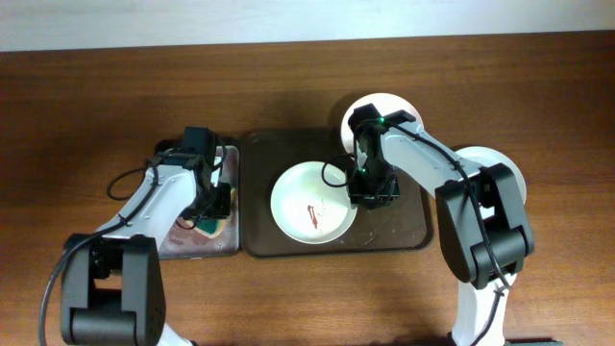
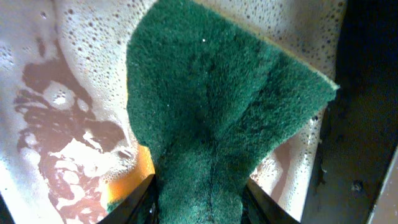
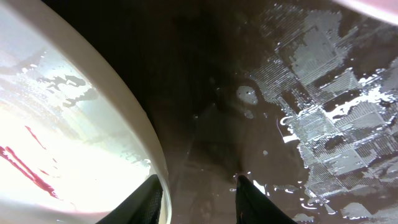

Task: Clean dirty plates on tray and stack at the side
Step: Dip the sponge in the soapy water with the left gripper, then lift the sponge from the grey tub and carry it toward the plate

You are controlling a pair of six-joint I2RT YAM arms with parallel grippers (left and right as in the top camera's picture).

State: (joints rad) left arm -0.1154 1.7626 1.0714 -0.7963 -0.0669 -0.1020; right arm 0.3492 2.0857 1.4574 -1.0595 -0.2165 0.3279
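1. Overhead: the tray (image 1: 261,159) lies mid-bench (image 1: 96,115) and carries a pale plate (image 1: 293,192) with a red sauce streak (image 1: 314,213). The right end effector (image 1: 373,192) sits at the plate's right rim. The left end effector (image 1: 213,210) is down in the grey tray (image 1: 187,245). Two white plates lie by the tray, one over its back edge and one to its right (image 1: 507,168).
2. Left wrist: the left end effector (image 2: 198,193) pinches a creased green sponge (image 2: 217,106) over foamy water (image 2: 37,37).
3. Right wrist: the right end effector (image 3: 198,180) stands spread, with wet tray floor (image 3: 298,124) showing between its fingers. One finger (image 3: 149,202) is right at the plate's rim (image 3: 146,134).
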